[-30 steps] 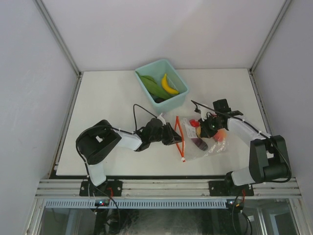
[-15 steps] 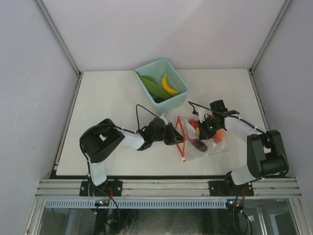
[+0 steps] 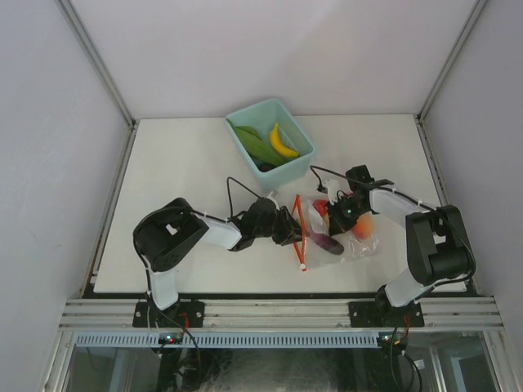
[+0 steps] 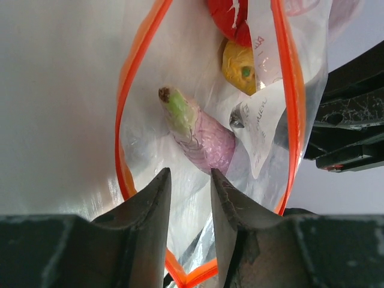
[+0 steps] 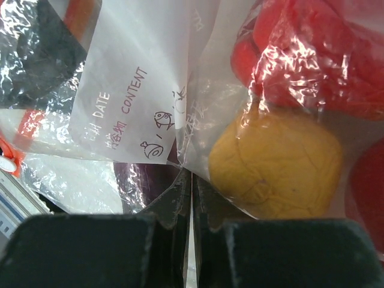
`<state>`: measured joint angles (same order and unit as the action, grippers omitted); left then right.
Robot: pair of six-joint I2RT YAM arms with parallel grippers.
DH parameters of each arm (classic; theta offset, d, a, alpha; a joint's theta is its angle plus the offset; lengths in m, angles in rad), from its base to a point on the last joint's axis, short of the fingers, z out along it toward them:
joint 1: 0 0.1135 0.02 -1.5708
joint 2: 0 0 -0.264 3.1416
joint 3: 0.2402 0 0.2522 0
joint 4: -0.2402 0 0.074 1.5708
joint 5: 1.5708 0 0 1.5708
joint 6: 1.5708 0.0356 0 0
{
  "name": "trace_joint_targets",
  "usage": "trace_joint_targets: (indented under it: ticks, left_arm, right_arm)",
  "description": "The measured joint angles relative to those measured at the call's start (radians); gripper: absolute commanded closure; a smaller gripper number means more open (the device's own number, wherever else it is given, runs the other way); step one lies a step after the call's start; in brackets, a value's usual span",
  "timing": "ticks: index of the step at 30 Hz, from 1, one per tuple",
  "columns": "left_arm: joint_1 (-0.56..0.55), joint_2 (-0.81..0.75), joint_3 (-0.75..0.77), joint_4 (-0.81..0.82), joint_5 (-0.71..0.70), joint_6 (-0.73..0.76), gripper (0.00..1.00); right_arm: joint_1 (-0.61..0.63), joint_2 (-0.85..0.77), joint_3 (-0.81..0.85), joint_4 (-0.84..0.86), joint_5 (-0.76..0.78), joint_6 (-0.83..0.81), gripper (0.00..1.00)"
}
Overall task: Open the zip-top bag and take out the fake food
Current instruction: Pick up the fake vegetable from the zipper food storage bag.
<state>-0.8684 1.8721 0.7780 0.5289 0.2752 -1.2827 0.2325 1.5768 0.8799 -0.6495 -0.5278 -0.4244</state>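
The zip-top bag [image 3: 351, 241] lies on the table's near right, its red-orange zipper strip [image 3: 301, 237] spread into an open loop [image 4: 126, 90]. Inside it I see a purple eggplant [image 4: 201, 141], a yellow piece [image 4: 240, 63] and a red piece [image 4: 228, 18]. My left gripper [image 3: 291, 229] is open at the bag's mouth, its jaws [image 4: 187, 173] over the lower lip. My right gripper [image 3: 337, 219] is shut on the bag's plastic [image 5: 192, 180], beside the yellow piece [image 5: 276, 162], the red pieces [image 5: 312, 54] and the eggplant [image 5: 138, 180].
A teal bin [image 3: 245, 114] stands at the back middle, holding a long green piece [image 3: 257, 145] and a yellow banana [image 3: 282, 143]. The enclosure walls close in the table's left, right and far sides.
My right gripper has moved left and nearer onto the bag. The bag and its zipper loop have shifted slightly left. The left gripper stays at the mouth.
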Motion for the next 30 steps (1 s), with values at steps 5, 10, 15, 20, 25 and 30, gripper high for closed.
trace_joint_targets:
  ticks: [5, 10, 15, 20, 25, 30]
  left_arm:
    - [0.000, 0.000, 0.000, -0.005, -0.014, -0.031, 0.59]
    - [-0.003, 0.000, 0.000, -0.020, -0.047, -0.088, 0.58]
    - [-0.023, 0.000, 0.025, -0.099, -0.099, -0.168, 0.57]
    - [-0.057, 0.000, 0.090, -0.210, -0.156, -0.262, 0.55]
    - [-0.081, -0.001, 0.147, -0.333, -0.217, -0.373, 0.54]
    - [-0.097, -0.003, 0.213, -0.473, -0.280, -0.442, 0.53]
  right_arm:
    - [0.002, 0.008, 0.000, -0.009, -0.018, 0.001, 0.99]
    - [0.010, 0.019, 0.008, -0.016, -0.035, 0.002, 0.99]
    - [0.013, 0.035, 0.027, -0.022, -0.044, 0.005, 0.99]
    - [0.013, 0.042, 0.028, -0.025, -0.050, 0.012, 0.98]
    - [0.013, 0.043, 0.029, -0.025, -0.055, 0.016, 0.98]
    - [0.013, 0.043, 0.029, -0.025, -0.058, 0.016, 0.99]
